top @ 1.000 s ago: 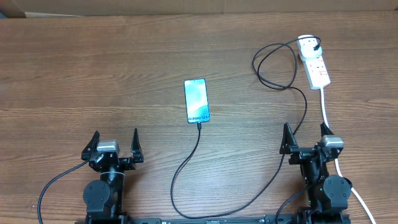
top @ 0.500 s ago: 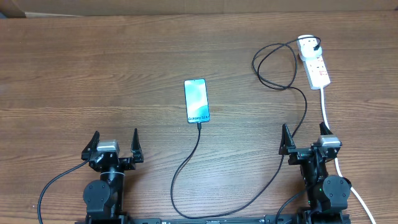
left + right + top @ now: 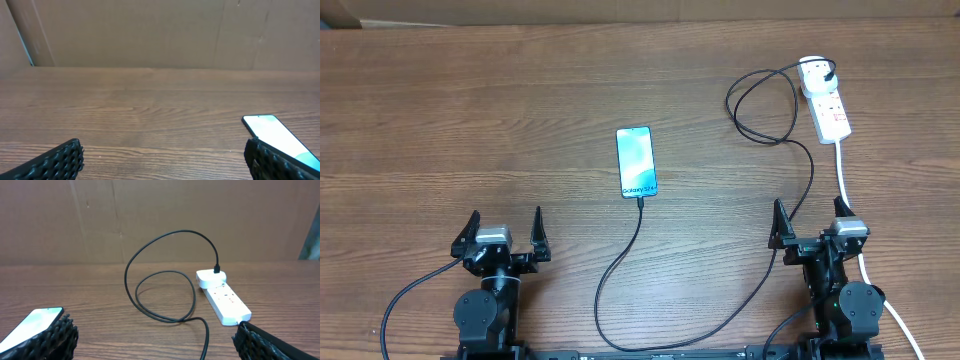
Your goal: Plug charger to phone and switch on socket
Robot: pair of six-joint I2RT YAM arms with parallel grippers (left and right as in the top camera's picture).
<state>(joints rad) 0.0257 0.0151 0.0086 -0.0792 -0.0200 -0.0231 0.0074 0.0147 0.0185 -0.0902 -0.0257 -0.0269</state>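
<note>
The phone (image 3: 636,162) lies screen up mid-table, "Galaxy S24" at its near end; it also shows in the left wrist view (image 3: 275,135) and the right wrist view (image 3: 35,322). The black charger cable (image 3: 620,262) has its tip at the phone's near end, runs in a long loop across the table and ends in a black plug in the white socket strip (image 3: 825,97), also in the right wrist view (image 3: 222,300). My left gripper (image 3: 505,235) is open and empty at the near left. My right gripper (image 3: 810,222) is open and empty at the near right.
The strip's white cord (image 3: 850,200) runs toward the near edge past my right arm. A brown cardboard wall (image 3: 150,30) stands behind the table. The charger cable loops (image 3: 165,295) lie on the wood to the left of the strip.
Nothing has moved.
</note>
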